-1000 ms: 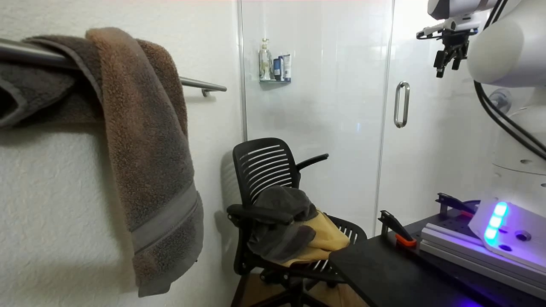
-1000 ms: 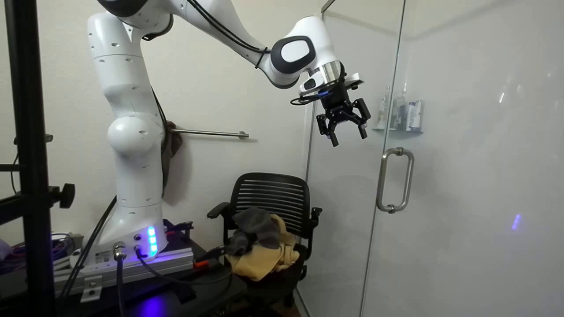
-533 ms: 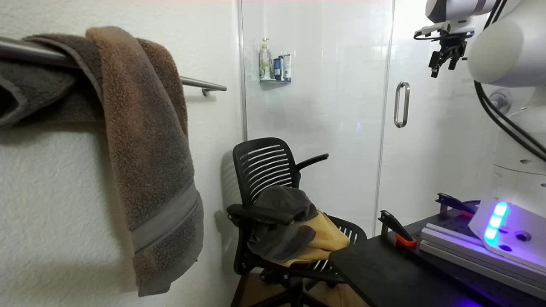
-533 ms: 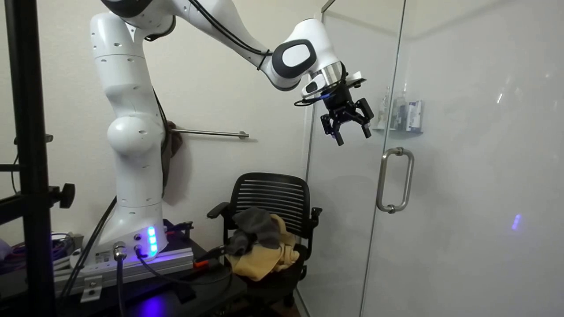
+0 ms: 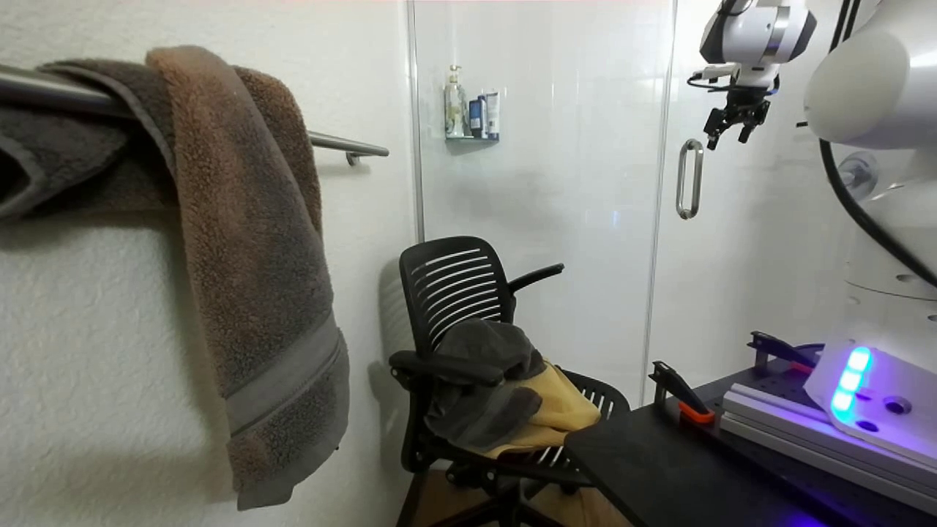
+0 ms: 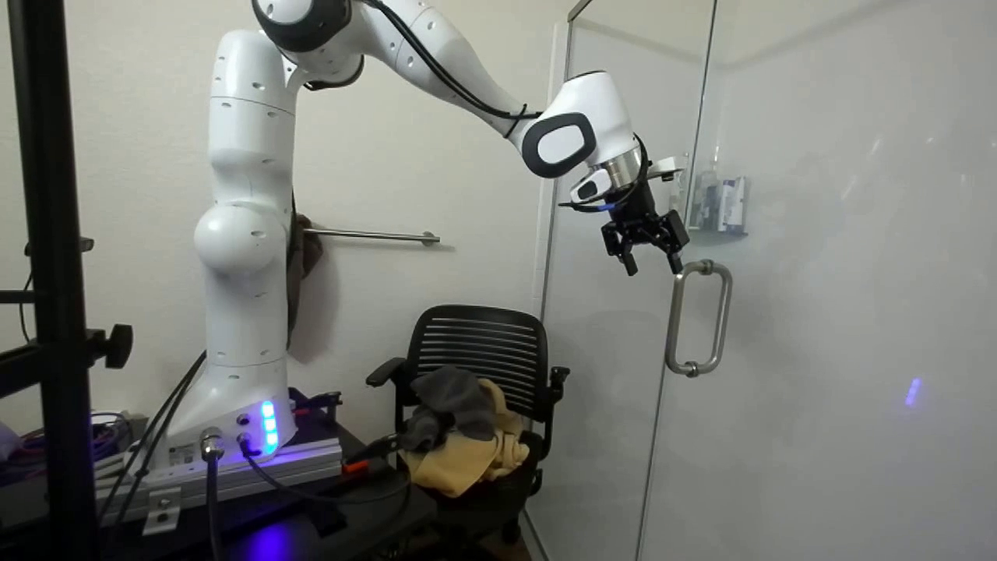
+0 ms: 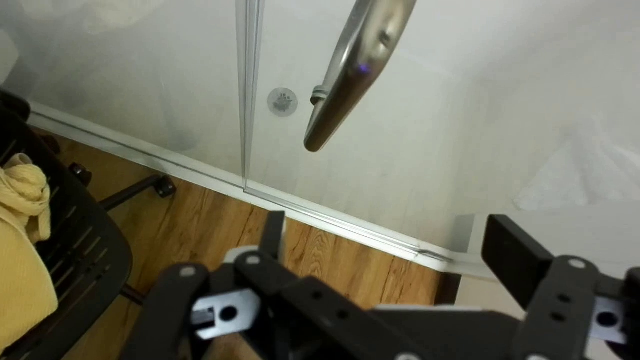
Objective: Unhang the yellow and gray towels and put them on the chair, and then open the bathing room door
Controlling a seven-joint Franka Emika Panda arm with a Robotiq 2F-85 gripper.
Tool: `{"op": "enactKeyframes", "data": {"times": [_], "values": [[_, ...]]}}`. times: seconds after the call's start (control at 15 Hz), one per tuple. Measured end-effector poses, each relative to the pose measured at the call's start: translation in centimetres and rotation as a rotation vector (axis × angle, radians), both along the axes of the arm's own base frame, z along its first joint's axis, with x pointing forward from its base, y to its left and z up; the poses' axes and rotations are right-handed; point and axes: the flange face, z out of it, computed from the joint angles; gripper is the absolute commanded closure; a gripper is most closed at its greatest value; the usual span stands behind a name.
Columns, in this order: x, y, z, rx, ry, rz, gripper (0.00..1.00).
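The yellow towel (image 5: 560, 406) (image 6: 450, 466) and the gray towel (image 5: 487, 345) (image 6: 454, 399) lie heaped on the black chair (image 5: 414, 256) (image 6: 479, 318). The yellow towel (image 7: 22, 280) also shows in the wrist view; the gray one is out of view there. The glass bathing room door (image 5: 732, 307) (image 6: 810, 467) looks shut. Its metal handle (image 5: 681, 179) (image 6: 674, 327) is vertical and stands ahead of the jaws in the wrist view (image 7: 357, 75). My gripper (image 5: 728, 139) (image 6: 653, 270) (image 7: 387, 225) is open and empty, pointing down near the handle's top, apparently apart from it.
A brown-gray towel (image 5: 256, 278) hangs on the wall bar (image 5: 344, 143). Bottles (image 5: 455, 106) stand on a corner shelf behind the glass. A black table (image 5: 659, 454) with clamps (image 5: 681, 388) carries the robot base. A black post (image 6: 51, 273) stands in an exterior view.
My gripper has moved down and closer to the door handle, mostly in the last half second. It stays open. The towels, chair and door have not moved.
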Motion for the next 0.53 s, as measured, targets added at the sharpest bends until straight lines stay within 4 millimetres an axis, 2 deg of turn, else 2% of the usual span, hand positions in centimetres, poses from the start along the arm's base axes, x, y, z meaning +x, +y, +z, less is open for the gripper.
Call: {"op": "enactKeyframes", "data": {"times": [0.27,0.53], "values": [[2.5,-1.5,-2.4,-0.010,0.015,-0.014,0.00],[2.8,-1.4,-2.5,-0.003,0.007,-0.013,0.00]]}}
